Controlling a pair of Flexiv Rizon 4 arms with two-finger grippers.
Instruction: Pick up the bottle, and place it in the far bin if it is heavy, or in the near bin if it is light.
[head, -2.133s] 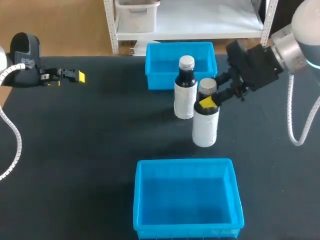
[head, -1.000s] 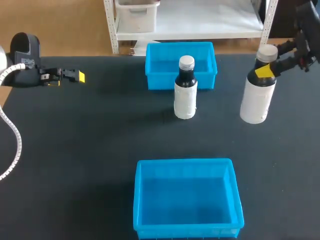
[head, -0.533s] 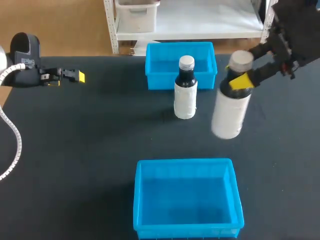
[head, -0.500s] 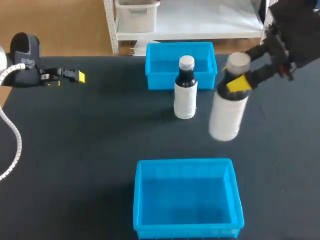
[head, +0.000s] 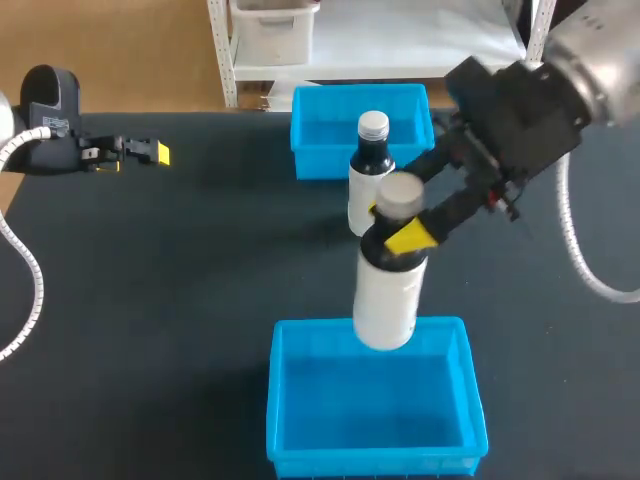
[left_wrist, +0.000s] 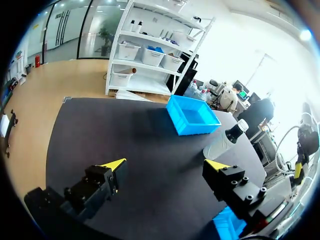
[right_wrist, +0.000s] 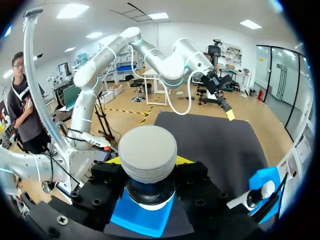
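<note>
**Fig.** R gripper (head: 393, 226) is closed on the neck of the held bottle (head: 388, 295), one yellow-tipped finger each side just under the cap; nothing else in its grasp. The bottle hangs upright, clear of the table (head: 180, 290), w/ its base over the far rim of the near bin (head: 278, 400), which sits at the middle of the table's near edge. Far bin (head: 320, 135) sits at the middle of the far edge. Second bottle (head: 369, 200) stands upright just on its near side, untouched. L gripper (left_wrist: 166, 164) is nr the far left corner, fingers wide apart, holding nothing.

Handling (judgement): rigid body w/ a smooth label, prob. slippery, so the neck is the sound place to hold; the wider cap should stop it sliding thru. It hangs plumb, and its place over the near bin suggests a light bottle. Actual fill not visible. Lowering before release should avoid a tip-over.
</note>
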